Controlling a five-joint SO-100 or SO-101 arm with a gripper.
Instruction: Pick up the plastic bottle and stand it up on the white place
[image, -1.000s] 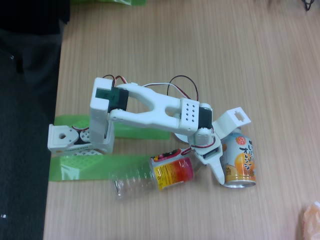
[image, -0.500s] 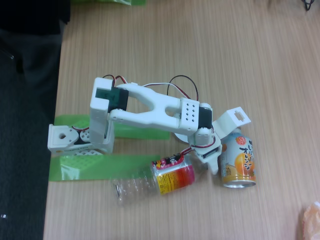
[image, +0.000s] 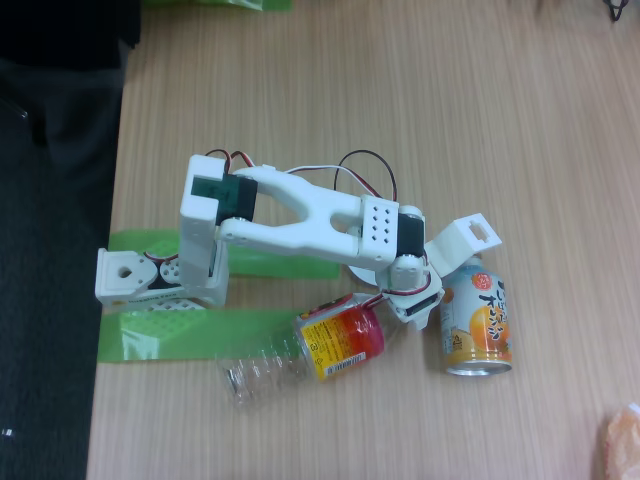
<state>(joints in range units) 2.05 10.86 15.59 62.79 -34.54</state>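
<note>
Light wood-grain table (image: 400, 90). Lying on it: green tape strips (image: 160, 335) lower left, arm base (image: 150, 280) on them, plastic bottle (image: 305, 352) lower centre on its side, orange can (image: 477, 325) right of it.

The plastic bottle (image: 305, 352) lies on its side on the wooden table (image: 400, 90), its clear base pointing left over a green tape strip (image: 165, 335). The white arm's gripper (image: 400, 315) sits at the bottle's labelled end, between it and an orange drink can (image: 477, 322). Whether the jaws grip anything is unclear.
</note>
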